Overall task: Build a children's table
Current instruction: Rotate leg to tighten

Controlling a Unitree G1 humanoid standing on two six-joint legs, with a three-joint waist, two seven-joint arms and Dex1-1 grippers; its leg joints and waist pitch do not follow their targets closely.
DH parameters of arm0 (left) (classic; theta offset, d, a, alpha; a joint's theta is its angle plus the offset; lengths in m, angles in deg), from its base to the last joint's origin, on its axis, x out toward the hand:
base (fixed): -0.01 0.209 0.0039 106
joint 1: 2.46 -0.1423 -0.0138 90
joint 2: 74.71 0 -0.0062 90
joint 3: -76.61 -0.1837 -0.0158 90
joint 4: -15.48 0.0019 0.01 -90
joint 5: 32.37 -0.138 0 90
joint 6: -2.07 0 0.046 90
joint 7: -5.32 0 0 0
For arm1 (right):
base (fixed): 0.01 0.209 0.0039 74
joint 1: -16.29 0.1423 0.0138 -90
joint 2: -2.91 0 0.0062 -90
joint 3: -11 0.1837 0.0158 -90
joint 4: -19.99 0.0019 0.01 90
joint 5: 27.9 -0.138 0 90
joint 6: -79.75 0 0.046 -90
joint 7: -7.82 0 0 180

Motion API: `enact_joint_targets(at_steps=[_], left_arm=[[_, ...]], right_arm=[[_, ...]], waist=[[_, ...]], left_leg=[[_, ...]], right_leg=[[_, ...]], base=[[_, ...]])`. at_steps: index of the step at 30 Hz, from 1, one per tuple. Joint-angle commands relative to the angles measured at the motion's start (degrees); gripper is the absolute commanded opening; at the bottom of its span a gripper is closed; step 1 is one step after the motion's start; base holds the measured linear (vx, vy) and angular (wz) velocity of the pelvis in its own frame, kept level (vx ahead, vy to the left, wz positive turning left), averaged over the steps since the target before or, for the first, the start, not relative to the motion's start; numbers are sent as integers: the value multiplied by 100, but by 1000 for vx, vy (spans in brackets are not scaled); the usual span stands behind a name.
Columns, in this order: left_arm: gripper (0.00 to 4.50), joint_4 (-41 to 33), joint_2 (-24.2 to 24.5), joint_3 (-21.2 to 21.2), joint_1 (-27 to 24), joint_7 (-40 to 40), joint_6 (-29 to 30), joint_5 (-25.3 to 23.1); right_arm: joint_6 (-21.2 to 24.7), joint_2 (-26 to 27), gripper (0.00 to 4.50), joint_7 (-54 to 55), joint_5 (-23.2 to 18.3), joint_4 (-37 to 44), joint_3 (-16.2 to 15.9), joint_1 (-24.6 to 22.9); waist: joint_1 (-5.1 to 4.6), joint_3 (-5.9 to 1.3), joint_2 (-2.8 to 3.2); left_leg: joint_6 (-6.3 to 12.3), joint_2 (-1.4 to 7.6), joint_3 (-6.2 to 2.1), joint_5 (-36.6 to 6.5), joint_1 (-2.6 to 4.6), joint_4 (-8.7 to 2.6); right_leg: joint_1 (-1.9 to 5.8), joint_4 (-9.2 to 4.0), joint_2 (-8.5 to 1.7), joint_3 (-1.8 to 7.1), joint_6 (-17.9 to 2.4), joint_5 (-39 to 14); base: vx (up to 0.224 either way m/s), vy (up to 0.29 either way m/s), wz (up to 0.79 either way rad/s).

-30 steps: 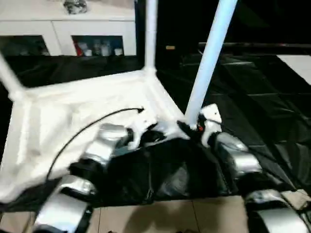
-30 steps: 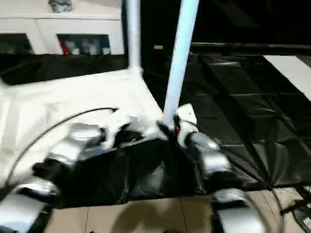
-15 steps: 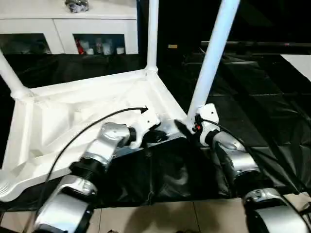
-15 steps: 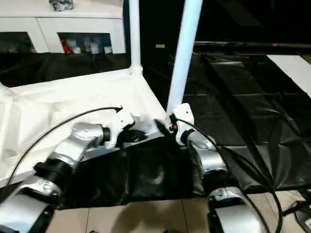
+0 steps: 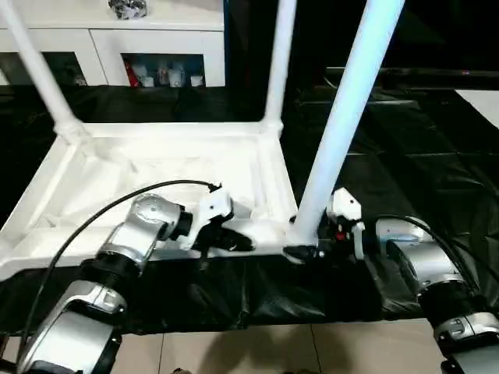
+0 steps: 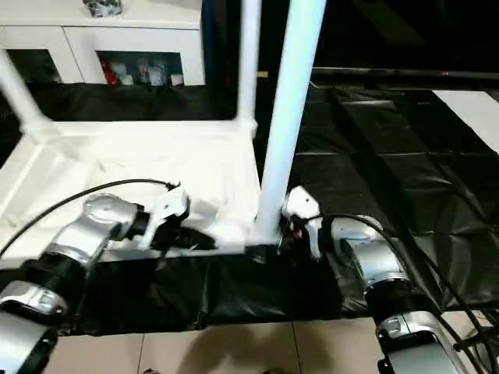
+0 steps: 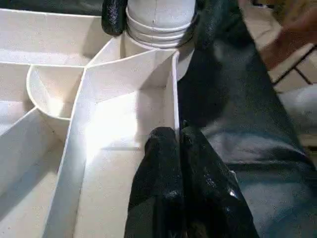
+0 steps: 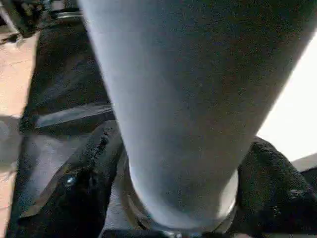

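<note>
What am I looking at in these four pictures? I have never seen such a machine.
A humanoid robot is building a children's table. Two pictures come from its head, looking down over its silver forearms; two come from cameras on its wrists. The white tabletop lies upside down on black sheeting, with legs standing up from its corners. The left gripper is shut, its two fingers pinching the tabletop's thin edge wall. The right gripper has its fingers on either side of the nearest leg, at its base. A white cabinet stands behind.
</note>
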Motion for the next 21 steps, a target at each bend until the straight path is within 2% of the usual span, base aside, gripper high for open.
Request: enact_joint_targets(at_steps=[1,4,5,6,13,16,17,18,19,21], left_arm=[[0,-16,-83,-212,130,-201,-99,-7],[0,1,-68,-218,157,-327,-104,19],[0,3,-66,-220,160,-343,-106,20],[0,9,-65,-225,168,-372,-113,18],[0,66,-88,-179,202,-420,-94,35],[0,64,-184,-43,176,94,93,-12],[0,72,-304,53,177,553,200,-66],[0,70,-342,70,178,702,235,-99],[0,31,-448,85,156,1040,275,-183],[0,12,-498,92,146,1163,300,-206]], right_arm=[[84,108,308,-226,43,75,-275,74],[226,114,301,-397,13,174,-347,103],[239,118,278,-419,8,181,-357,108],[256,132,274,-453,-2,184,-370,115],[384,239,264,-446,-83,243,-315,22],[393,428,264,329,-70,208,-13,-87],[219,592,264,1156,98,24,179,-95],[225,650,264,1430,137,-47,247,-83],[236,795,263,2086,219,-194,404,-58],[229,855,263,2321,239,-243,464,-51]], waist=[[-5,-326,-14],[5,-334,-11],[2,-333,-13],[0,-335,-15],[0,-326,-21],[-13,-316,-30],[-25,-311,-30],[-59,-289,-26],[-71,-296,-34],[-103,-287,-35]], left_leg=[[340,71,55,-1565,21,-432],[365,75,61,-1453,19,-427],[369,75,63,-1442,20,-427],[369,73,65,-1433,18,-423],[325,72,62,-1538,26,-431],[289,68,55,-1546,19,-443],[249,69,54,-1571,19,-445],[147,53,45,-1713,41,-447],[81,37,23,-1783,52,-455],[50,29,12,-1916,70,-455]], right_leg=[[311,-407,-203,180,-1262,-1861],[316,-389,-198,179,-1318,-1680],[315,-387,-194,178,-1330,-1651],[317,-384,-197,178,-1346,-1621],[313,-406,-204,179,-1290,-1856],[306,-417,-205,178,-1235,-1953],[292,-419,-211,186,-1199,-2026],[255,-460,-222,186,-1111,-2345],[264,-495,-222,164,-971,-2669],[234,-539,-218,160,-832,-2956]], base=[[0,0,0],[0,0,0],[0,0,0],[0,0,0],[0,0,0],[0,0,0],[0,0,0],[0,0,0],[0,0,0],[0,0,0]])
